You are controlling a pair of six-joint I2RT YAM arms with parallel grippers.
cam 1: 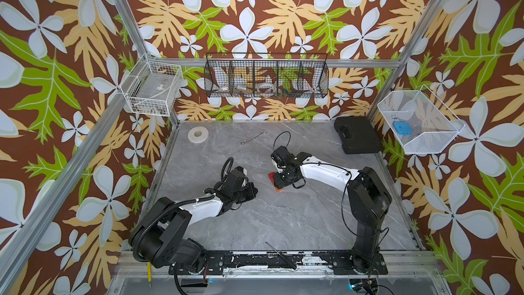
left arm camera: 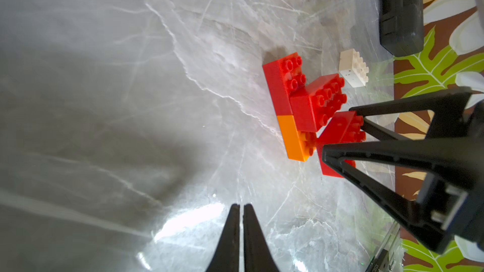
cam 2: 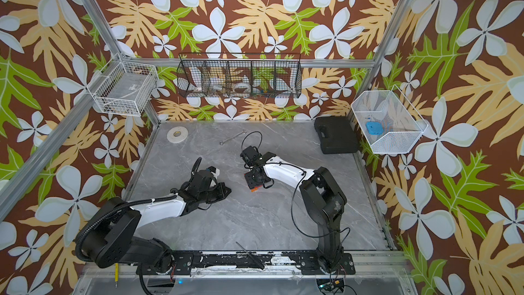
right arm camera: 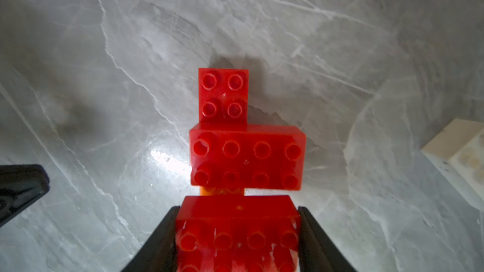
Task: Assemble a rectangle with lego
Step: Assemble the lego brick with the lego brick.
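Note:
My right gripper (right arm camera: 237, 209) is shut on a red lego brick (right arm camera: 235, 242), held tilted just beside a joined cluster. In that cluster a red brick (left arm camera: 277, 85) and an orange brick (left arm camera: 290, 137) lie end to end, with another red brick (left arm camera: 319, 103) pressed crosswise on top. A white brick (left arm camera: 352, 70) lies apart, nearer the black case. A rectangle is not in view. My left gripper (left arm camera: 241, 206) is shut and empty, low over the table to the left of the cluster (cam 1: 271, 177). In both top views the right wrist hides most of the bricks.
A black case (cam 1: 357, 134) sits at the back right. A tape roll (cam 1: 197, 134) and a wrench (cam 1: 253, 137) lie at the back. A black tool (cam 1: 280, 255) rests on the front rail. Wire baskets hang on the walls.

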